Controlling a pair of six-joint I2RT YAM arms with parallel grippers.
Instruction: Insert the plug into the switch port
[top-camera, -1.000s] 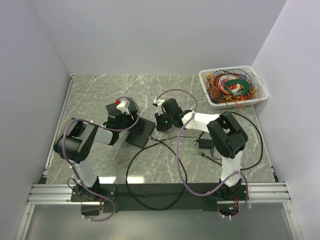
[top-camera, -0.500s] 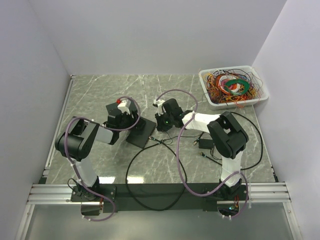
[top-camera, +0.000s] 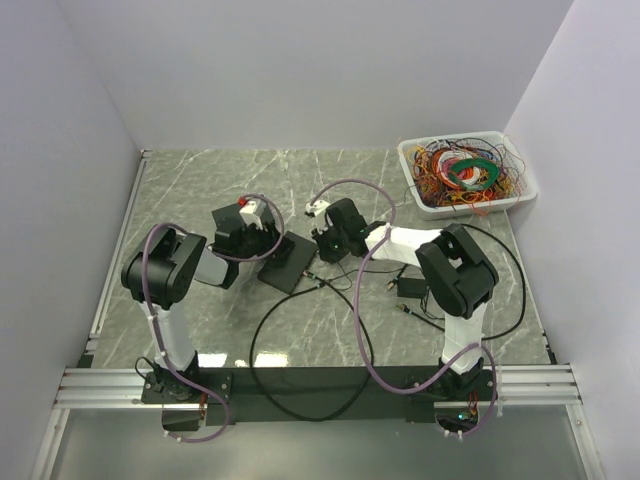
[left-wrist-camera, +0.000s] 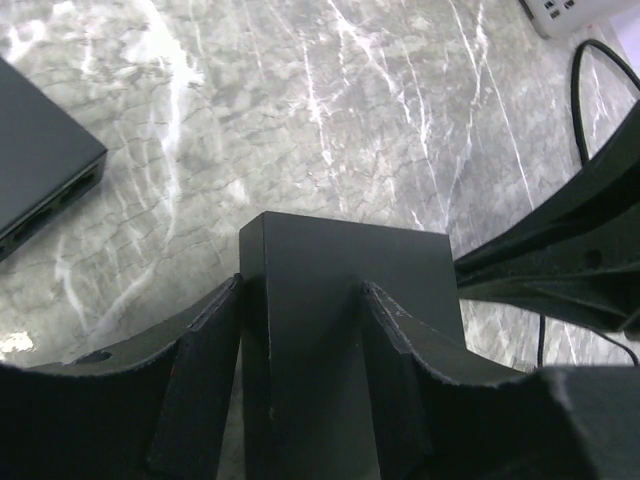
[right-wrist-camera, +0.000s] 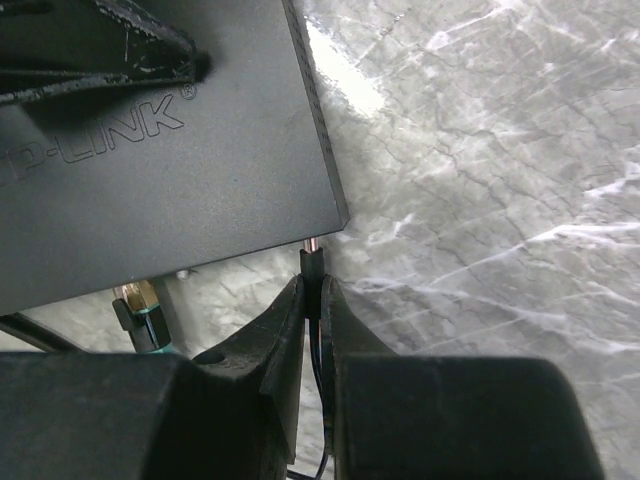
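- My left hand (left-wrist-camera: 300, 292) is clamped across the black switch (right-wrist-camera: 230, 170), steadying it on the counter (right-wrist-camera: 480, 150).
- My right hand (right-wrist-camera: 312, 290) is pinching the plug (right-wrist-camera: 313, 262). Its tip sits right at the switch's corner, not in a port yet.
- So I'm at the lining-up stage. Next I reckon it needs shifting along to a port, squaring up, then a straight push.

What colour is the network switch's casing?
Matte black switch, clearest in the right wrist view.
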